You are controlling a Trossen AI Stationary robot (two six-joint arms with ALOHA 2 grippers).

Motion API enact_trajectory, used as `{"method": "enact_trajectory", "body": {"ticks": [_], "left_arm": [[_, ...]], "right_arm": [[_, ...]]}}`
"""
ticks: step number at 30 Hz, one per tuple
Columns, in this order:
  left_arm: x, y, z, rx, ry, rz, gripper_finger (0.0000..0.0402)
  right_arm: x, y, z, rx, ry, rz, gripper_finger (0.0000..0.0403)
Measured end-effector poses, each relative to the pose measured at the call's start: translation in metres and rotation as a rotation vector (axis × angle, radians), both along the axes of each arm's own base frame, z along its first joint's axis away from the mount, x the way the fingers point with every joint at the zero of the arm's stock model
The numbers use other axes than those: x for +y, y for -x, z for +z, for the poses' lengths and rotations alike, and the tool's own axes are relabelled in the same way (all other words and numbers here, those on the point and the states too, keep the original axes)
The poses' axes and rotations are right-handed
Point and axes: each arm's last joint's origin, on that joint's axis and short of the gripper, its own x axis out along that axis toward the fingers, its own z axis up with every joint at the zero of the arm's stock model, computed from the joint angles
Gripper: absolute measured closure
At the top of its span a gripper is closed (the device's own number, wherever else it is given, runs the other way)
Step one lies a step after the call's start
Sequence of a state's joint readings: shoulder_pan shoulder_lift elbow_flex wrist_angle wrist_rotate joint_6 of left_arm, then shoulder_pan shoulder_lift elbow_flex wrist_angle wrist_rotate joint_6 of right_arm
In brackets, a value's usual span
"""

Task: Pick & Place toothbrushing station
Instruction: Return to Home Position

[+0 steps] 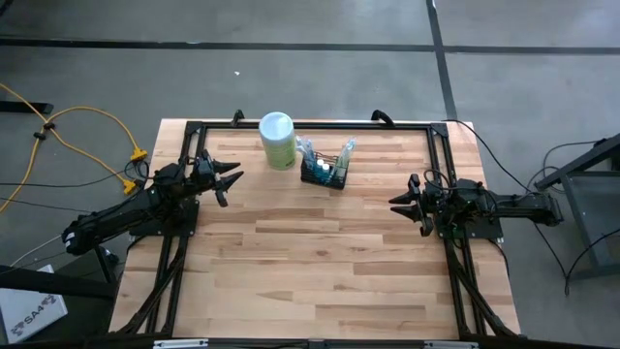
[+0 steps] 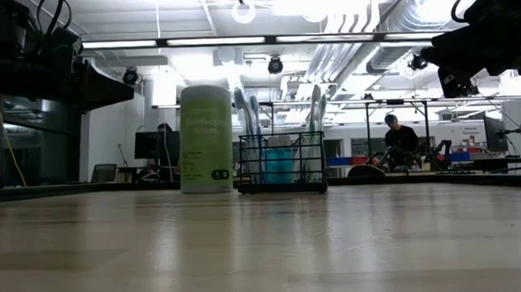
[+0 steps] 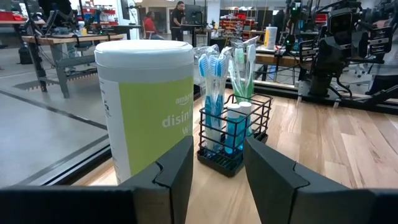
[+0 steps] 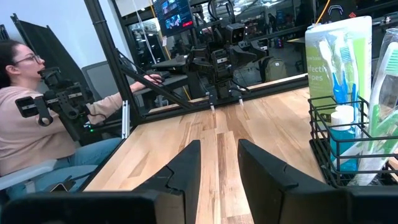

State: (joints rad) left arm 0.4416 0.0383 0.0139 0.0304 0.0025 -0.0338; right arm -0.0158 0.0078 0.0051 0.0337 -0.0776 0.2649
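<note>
Toothbrushing station (image 1: 324,174) stands loaded with upright toothbrushes (image 3: 214,67) straight ahead of the left gripper (image 1: 231,186), framed in the gap between its parted, empty fingers. A pale green canister (image 1: 277,140) stands just beside the station and nearer that gripper. To the right gripper (image 1: 402,209) — fingers likewise apart, holding nothing — the station sits forward and off to one side of its line of reach. The basket's long side runs roughly from one gripper toward the other (each looks about equally near, with open table (image 1: 320,276) between). No brush lies loose in view, so the coming move appears to be a reach toward the station.
</note>
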Motion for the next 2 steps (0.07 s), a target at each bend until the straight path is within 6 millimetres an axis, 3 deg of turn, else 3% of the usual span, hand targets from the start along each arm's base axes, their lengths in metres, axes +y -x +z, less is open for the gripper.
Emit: {"method": "enact_trajectory", "body": {"ticks": [2], "left_arm": [[0.0000, 0.0000, 0.0000, 0.000, 0.000, 0.000, 0.0265]], "right_arm": [[0.0000, 0.0000, 0.0001, 0.000, 0.000, 0.000, 0.0304]]}}
